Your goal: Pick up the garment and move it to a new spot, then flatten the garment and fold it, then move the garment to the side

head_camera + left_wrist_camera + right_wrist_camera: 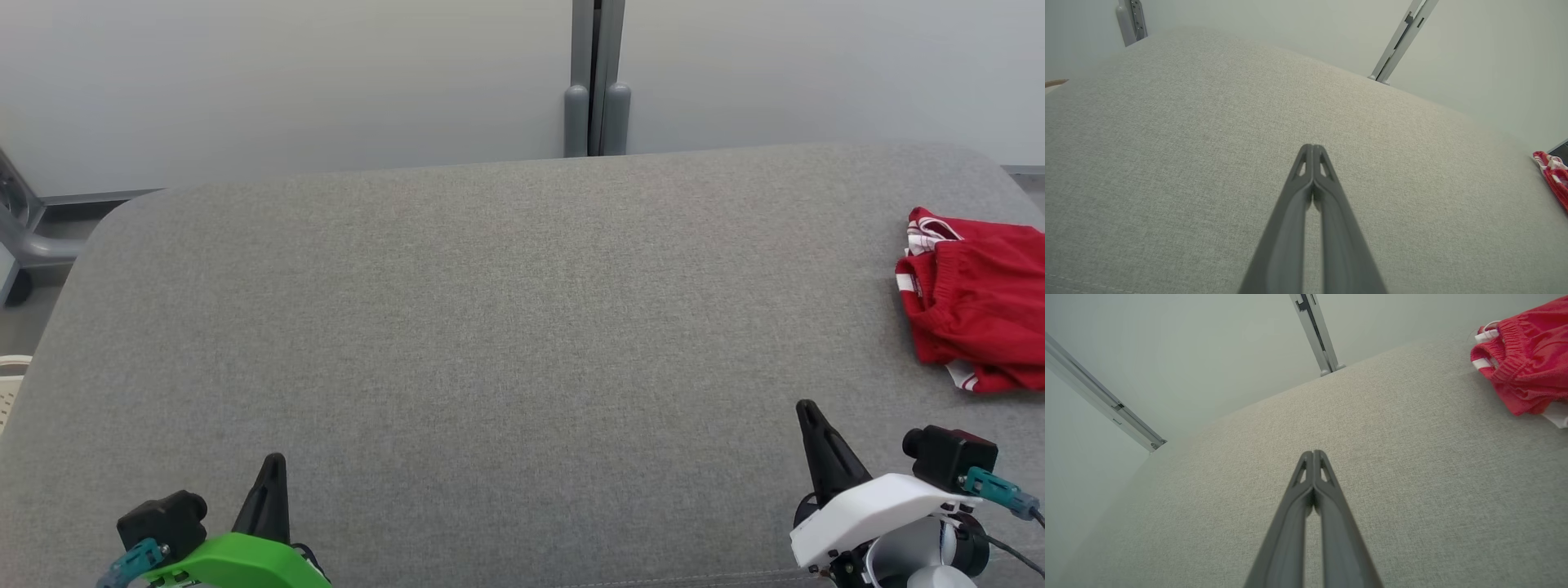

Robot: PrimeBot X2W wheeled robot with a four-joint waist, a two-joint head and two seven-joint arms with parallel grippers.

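The garment (980, 298) is a folded pair of red shorts with white trim, lying at the far right edge of the grey padded table (490, 310). It also appears at the right edge of the left wrist view as the garment (1553, 175) and at the top right of the right wrist view as the garment (1527, 363). My left gripper (272, 461) rests at the lower left, shut and holding nothing, its tips together (1313, 147). My right gripper (807, 406) sits at the lower right, shut and empty (1313, 452), well short of the garment.
A pale wall stands behind the table with a grey vertical post (598, 77) at its middle. A grey metal frame (24, 237) and a pale basket edge (12, 384) show beyond the table's left side.
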